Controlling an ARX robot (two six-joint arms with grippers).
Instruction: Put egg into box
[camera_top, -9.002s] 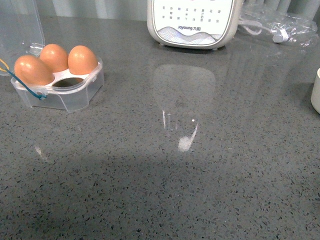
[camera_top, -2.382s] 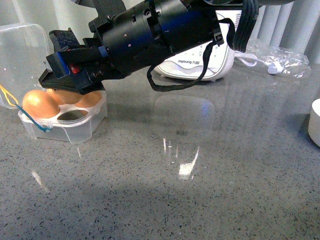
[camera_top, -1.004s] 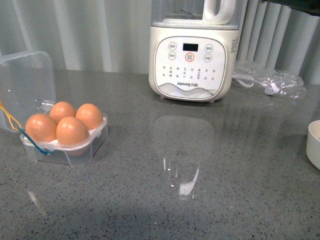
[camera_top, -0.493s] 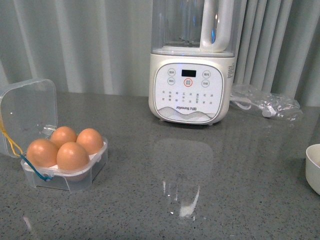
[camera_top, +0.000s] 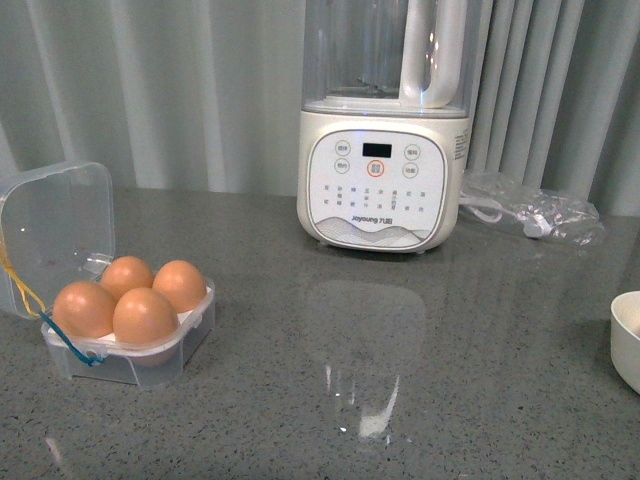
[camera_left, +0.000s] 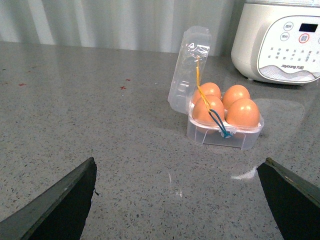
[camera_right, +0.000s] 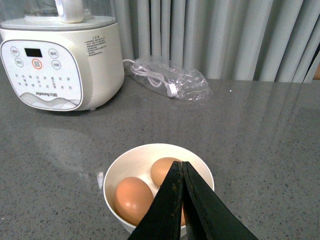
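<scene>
The box (camera_top: 175, 345) stands at the table's left with its clear lid (camera_top: 55, 225) swung open. Every hollow holds a brown egg, and the egg (camera_top: 145, 315) sits in the nearest one. The left wrist view shows the same box (camera_left: 220, 137) and egg (camera_left: 243, 112) well ahead of my left gripper (camera_left: 180, 165), which is open and empty above bare table. My right gripper (camera_right: 179, 165) is shut on nothing. It hangs over a white bowl (camera_right: 120, 167) holding three more brown eggs. Neither gripper appears in the front view.
A tall white blender (camera_top: 382, 190) stands at the back centre. A clear bag with a white cable (camera_top: 535, 210) lies to its right. The white bowl (camera_top: 625, 335) sits at the table's right edge. Grey curtains close off the back.
The near hollow, empty nine seconds ago, now holds an egg. The arm that hung over the box has left the front view, and that view has tilted up.
</scene>
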